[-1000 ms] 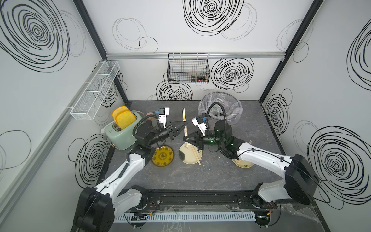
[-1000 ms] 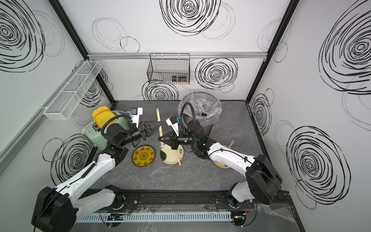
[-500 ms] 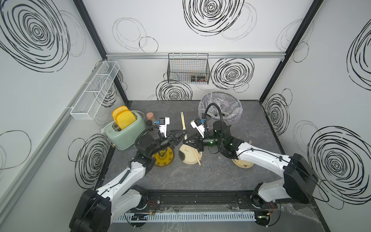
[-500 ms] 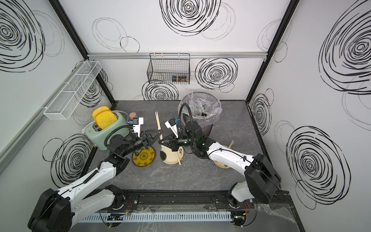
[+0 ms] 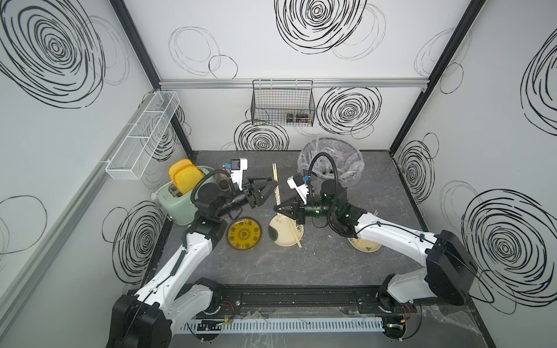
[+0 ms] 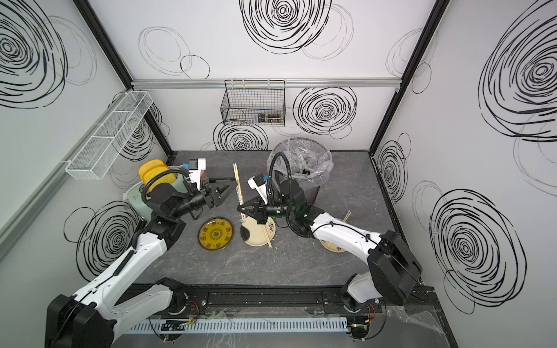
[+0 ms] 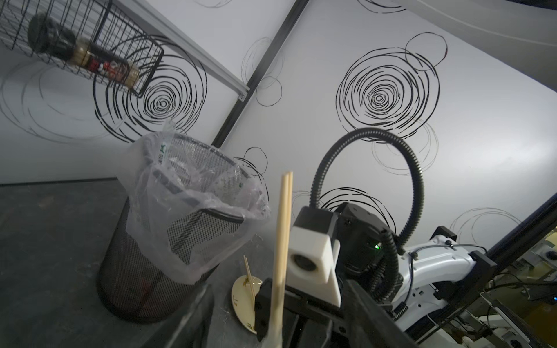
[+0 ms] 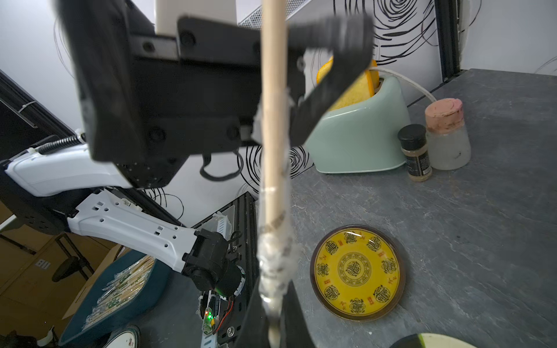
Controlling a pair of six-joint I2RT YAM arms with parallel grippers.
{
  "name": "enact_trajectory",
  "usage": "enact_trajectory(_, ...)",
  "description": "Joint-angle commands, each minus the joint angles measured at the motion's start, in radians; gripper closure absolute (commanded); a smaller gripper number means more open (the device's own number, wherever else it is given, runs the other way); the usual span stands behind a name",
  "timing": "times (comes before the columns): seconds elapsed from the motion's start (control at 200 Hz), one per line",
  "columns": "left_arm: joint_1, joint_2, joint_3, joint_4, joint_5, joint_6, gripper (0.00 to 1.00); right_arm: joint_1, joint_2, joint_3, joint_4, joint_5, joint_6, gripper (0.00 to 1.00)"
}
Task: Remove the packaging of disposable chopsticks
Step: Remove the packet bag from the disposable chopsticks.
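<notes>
Several dark marks on packaging (image 8: 275,262), illegible.

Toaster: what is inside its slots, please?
Two yellow toast slices stand side by side in the slots of the green toaster, with their tops sticking out. The toaster's body covers their lower parts and the inside of the slots.

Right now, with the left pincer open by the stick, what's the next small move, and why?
Probably close the left pincer on the bare wood of the chopsticks. Its jaws stand open astride the stick. The sleeve is bunched low near the right pincer, which grips the wrapped end. A hold above should let the sleeve be pulled off.
</notes>
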Motion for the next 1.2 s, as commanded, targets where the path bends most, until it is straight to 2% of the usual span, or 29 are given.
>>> enact_trajectory(0.0,0.009,0.045,0.079,-0.053,0.073,0.041,0.27,0.015,-0.025,-0.01,0.025,0.008,-0.02,1.0)
enact_trajectory(0.14,0.008,0.085,0.126,-0.119,0.062,0.081,0.32,0.019,-0.031,-0.002,0.014,0.013,-0.03,1.0)
enact_trajectory(0.22,0.007,0.095,0.13,-0.126,0.062,0.088,0.43,0.02,-0.033,0.001,0.008,0.013,-0.036,1.0)
enact_trajectory(0.37,0.013,0.086,0.123,-0.1,0.056,0.084,0.85,0.02,-0.03,-0.003,0.001,0.02,-0.037,1.0)
enact_trajectory(0.42,0.016,0.079,0.122,-0.087,0.049,0.08,0.95,0.017,-0.025,-0.004,-0.005,0.023,-0.036,1.0)
enact_trajectory(0.44,0.017,0.076,0.121,-0.084,0.047,0.08,1.0,0.019,-0.024,-0.004,-0.008,0.024,-0.033,0.96)
enact_trajectory(0.53,0.029,0.068,0.12,-0.068,0.036,0.077,1.0,0.017,-0.013,-0.013,-0.02,0.015,-0.023,0.79)
enact_trajectory(0.605,0.044,0.062,0.119,-0.056,0.036,0.068,1.0,0.017,-0.013,-0.034,-0.025,0.013,-0.013,0.75)
enact_trajectory(0.695,0.068,0.061,0.116,-0.039,0.038,0.052,1.0,0.017,-0.015,-0.073,-0.028,0.01,-0.008,0.79)
enact_trajectory(0.866,0.093,0.061,0.102,0.009,0.047,0.015,1.0,0.02,-0.026,-0.141,-0.034,0.017,0.004,1.0)
enact_trajectory(1.126,0.127,0.058,0.102,0.012,0.025,-0.008,1.0,0.047,-0.054,-0.241,-0.08,0.086,-0.002,1.0)
enact_trajectory(1.191,0.14,0.056,0.095,0.06,0.007,-0.023,1.0,0.058,-0.063,-0.281,-0.073,0.099,0.011,1.0)
